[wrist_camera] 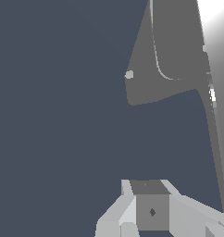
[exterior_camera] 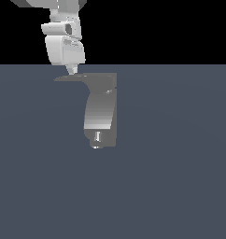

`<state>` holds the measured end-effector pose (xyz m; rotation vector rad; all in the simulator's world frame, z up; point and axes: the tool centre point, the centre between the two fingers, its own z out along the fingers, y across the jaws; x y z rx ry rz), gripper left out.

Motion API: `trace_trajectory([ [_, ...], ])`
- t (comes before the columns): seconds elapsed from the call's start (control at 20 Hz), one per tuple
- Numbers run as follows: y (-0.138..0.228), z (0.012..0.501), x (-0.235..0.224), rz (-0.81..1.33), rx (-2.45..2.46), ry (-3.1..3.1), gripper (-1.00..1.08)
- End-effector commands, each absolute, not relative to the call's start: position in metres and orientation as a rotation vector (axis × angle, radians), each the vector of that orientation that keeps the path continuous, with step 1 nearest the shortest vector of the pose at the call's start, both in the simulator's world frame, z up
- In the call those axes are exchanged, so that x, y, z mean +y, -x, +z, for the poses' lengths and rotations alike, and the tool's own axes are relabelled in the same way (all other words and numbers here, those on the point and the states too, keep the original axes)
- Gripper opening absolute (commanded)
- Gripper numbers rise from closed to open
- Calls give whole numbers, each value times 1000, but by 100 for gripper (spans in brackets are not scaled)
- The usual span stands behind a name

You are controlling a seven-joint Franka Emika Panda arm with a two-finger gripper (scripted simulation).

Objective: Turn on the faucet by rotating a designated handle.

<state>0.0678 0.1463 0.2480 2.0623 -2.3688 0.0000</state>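
Observation:
The faucet point(exterior_camera: 101, 109) is a grey blocky body standing on the floor, with a short shiny nozzle point(exterior_camera: 97, 138) at its lower end. The handle point(exterior_camera: 70, 78) is a thin flat dark lever that sticks out from the body's top toward the exterior view's left and tapers to a point. My gripper point(exterior_camera: 72, 70) comes down from above, and its narrow tip sits on or just above the lever near its pointed end. In the wrist view the fingers point(wrist_camera: 152, 212) are pressed together with nothing between them, and the handle point(wrist_camera: 153, 78) and faucet body point(wrist_camera: 218, 69) lie beyond them.
A plain blue-grey floor point(exterior_camera: 171, 177) spreads around the faucet. The white arm point(exterior_camera: 63, 42) hangs over the lever's end. No other objects show.

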Motion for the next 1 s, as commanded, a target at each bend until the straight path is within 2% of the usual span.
trace_trajectory([
  [0.0, -62, 248, 148, 0, -2369, -2063, -100],
  [0.95, -6, 248, 158, 1, -2369, -2063, -100],
])
